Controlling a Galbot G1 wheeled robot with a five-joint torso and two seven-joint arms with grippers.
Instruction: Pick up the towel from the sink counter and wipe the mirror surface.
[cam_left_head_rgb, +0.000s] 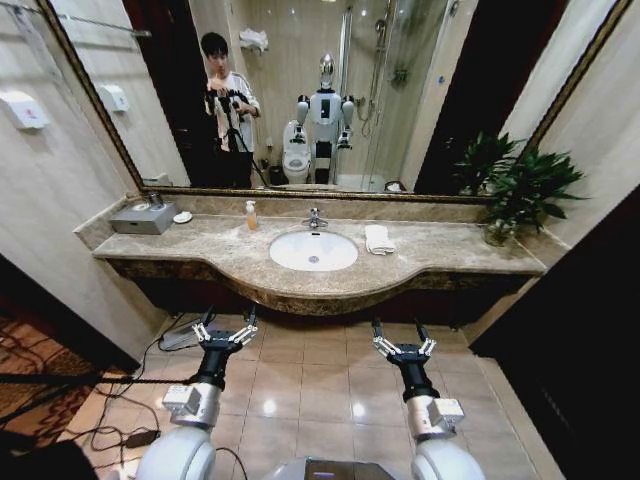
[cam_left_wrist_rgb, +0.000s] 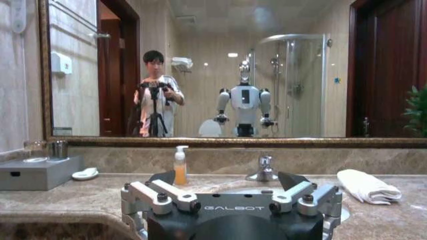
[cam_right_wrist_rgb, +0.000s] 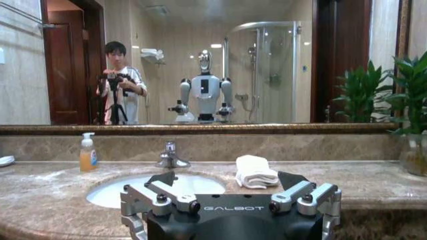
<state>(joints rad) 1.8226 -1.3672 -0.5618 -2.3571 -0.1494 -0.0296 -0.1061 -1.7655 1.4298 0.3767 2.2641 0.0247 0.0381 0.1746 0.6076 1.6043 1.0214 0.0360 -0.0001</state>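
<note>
Soap bottle (cam_left_head_rgb: 251, 214) stands left of the basin (cam_left_head_rgb: 313, 250); the towel (cam_left_head_rgb: 379, 239) lies folded just right of it on the surface (cam_left_head_rgb: 450, 250), long axis running toward the mirror (cam_left_head_rgb: 300, 90). Left tool (cam_left_head_rgb: 226, 332) and right tool (cam_left_head_rgb: 404, 345) hang spread over the floor, well short; the right one is nearer.

Both arms reach forward from the near edge of the scene, side by side and well apart, each with its wrist straight and pointing toward the far wall. The left gripper (cam_left_head_rgb: 226, 331) is on the left with its jaws spread wide and nothing between them. The right gripper (cam_left_head_rgb: 404, 341) is on the right at about the same height, its jaws likewise spread and empty.
</note>
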